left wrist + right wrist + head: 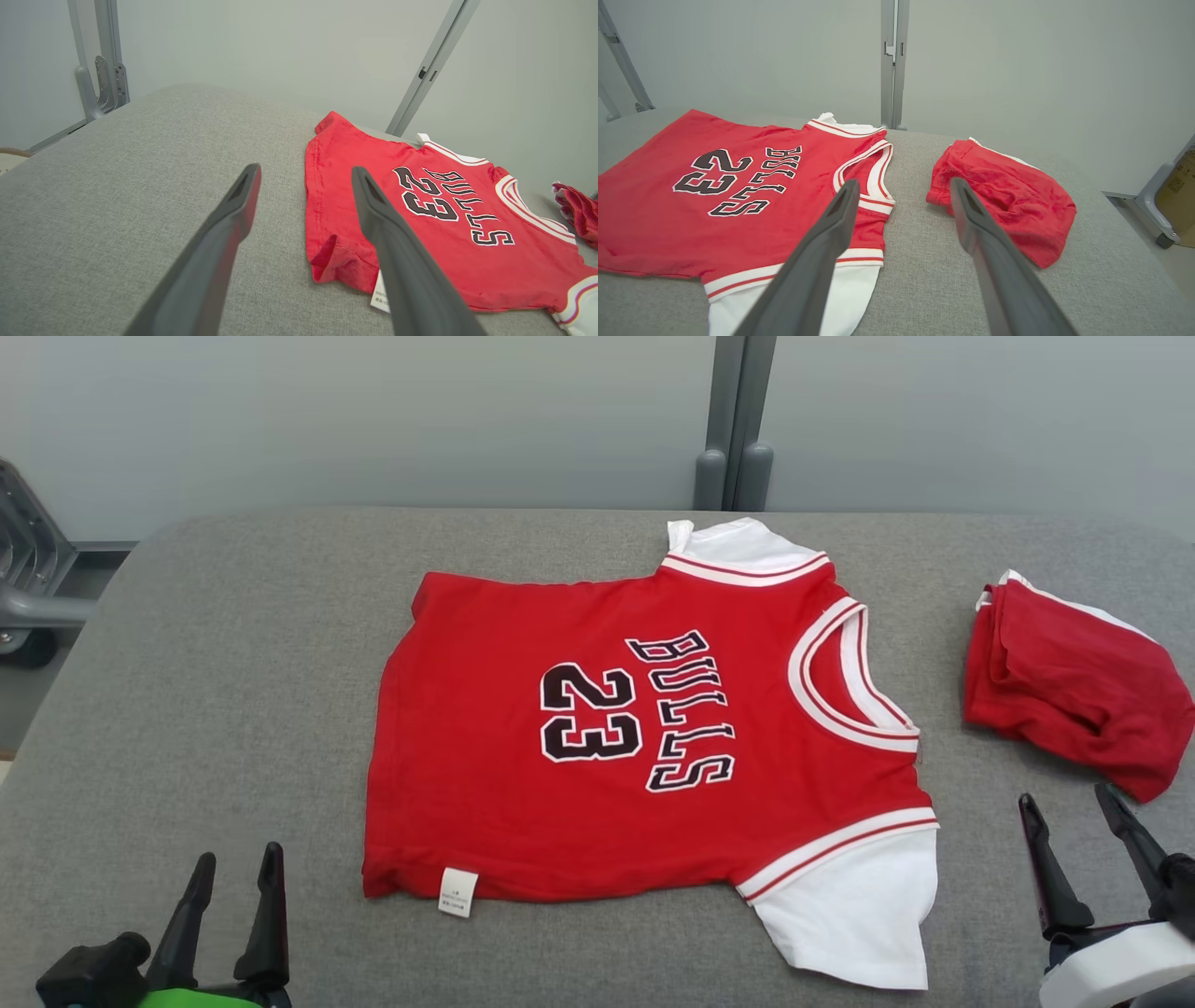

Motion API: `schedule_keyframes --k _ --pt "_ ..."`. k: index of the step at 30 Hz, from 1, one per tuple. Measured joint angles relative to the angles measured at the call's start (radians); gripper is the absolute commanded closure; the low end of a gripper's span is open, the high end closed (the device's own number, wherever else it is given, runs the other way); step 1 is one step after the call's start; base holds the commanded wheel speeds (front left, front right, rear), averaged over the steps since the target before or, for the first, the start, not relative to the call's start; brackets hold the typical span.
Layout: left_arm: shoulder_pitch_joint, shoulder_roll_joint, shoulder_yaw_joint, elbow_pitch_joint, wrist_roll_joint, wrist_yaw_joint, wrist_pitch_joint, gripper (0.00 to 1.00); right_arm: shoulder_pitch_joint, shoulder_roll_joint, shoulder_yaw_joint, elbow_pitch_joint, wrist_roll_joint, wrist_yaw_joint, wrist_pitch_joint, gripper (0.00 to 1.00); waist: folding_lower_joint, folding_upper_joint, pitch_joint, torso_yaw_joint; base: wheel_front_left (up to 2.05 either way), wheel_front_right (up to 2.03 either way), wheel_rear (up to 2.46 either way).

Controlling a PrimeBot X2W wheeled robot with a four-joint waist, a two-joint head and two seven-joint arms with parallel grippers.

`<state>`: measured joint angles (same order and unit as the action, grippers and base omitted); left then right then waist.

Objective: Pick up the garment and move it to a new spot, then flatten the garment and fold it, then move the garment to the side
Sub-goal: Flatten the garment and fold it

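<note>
The red and white fabric jersey lies flat on the grey cloth-covered table, ahead between my left pincer and right pincer, both spread wide and empty. Its collar points to my right, its long axis running side to side.

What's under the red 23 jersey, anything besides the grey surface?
The jersey lies flat on the grey surface; a white sleeve sticks out past its shoulder trim. No bulge hints at anything beneath, but the cloth covers that patch, so I cannot confirm.
</note>
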<state>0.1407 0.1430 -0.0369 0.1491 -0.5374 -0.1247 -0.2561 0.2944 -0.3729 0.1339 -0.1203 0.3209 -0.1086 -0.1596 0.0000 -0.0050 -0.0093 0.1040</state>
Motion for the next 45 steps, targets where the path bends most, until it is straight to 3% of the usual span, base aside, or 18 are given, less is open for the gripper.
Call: schedule_keyframes --k 6,23,45 --pt "-0.011 -0.001 -0.062 0.001 0.008 0.0 0.0 0.0 -0.022 0.018 0.016 0.065 -0.057 -0.004 -0.053 0.0 0.0 0.0 0.004 0.007 0.0 0.0 0.0" --pt "-0.014 -0.003 -0.061 0.071 0.01 0.0 0.0 0.0 -0.051 0.138 -0.01 0.222 -0.094 -0.015 -0.086 0.0 0.0 0.0 -0.011 0.004 0.0 0.0 0.0" --pt "-0.026 -0.026 -0.061 0.108 -0.003 0.0 0.0 0.0 -0.1 0.194 -0.035 0.254 -0.145 -0.016 -0.088 0.0 0.0 0.0 -0.006 -0.009 0.0 0.0 0.0"
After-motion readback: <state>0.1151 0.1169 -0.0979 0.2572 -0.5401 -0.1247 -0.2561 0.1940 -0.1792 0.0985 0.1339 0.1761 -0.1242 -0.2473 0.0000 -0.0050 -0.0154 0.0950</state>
